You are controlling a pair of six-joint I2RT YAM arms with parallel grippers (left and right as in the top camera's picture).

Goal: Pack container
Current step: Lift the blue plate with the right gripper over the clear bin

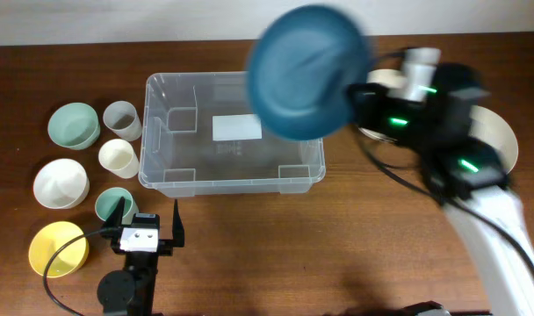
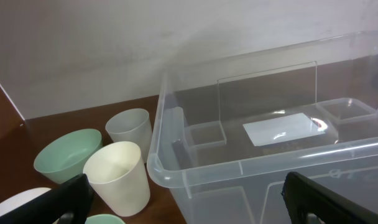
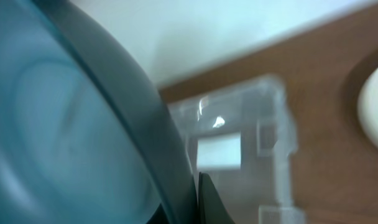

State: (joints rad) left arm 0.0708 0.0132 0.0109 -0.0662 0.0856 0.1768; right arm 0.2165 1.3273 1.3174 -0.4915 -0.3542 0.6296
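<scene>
Container: a large clear plastic container (image 1: pixel 153 132) stands upright on the tabletop, midway between the left and right edges and closer to the far edge. A white label (image 1: pixel 236 128) lies flat on its base, and nothing lies inside it.
Blue bowl: a blue bowl (image 1: pixel 306 70) is held in the air above the container's far right corner, tilted and blurred. In the right wrist view its rim fills the left side, with the container beyond it.
Right fingers: the right fingers (image 3: pixel 209 202) are clamped together on the rim of the blue bowl.
Left fingers: the left fingers (image 1: pixel 176 226) stand wide apart and hold nothing. They sit well in from the tabletop's near edge, just in front of the container's near left corner.
Green bowl: a pale green bowl (image 1: pixel 74 125) sits toward the far left, well apart from the container.
Grey cup: a grey cup (image 1: pixel 122 119) stands just beside the container's left wall.
Cream cup: a cream cup (image 1: pixel 118 156) stands next to the grey cup, on its near side.
White bowl: a white bowl (image 1: pixel 60 183) sits near the left edge.
Small green cup: a small green cup (image 1: pixel 113 204) stands close beside the left fingers.
Yellow bowl: a yellow bowl (image 1: pixel 58 248) sits at the near left corner.
White dish: a large white dish (image 1: pixel 500 136) lies toward the right edge, partly hidden by the right arm.
</scene>
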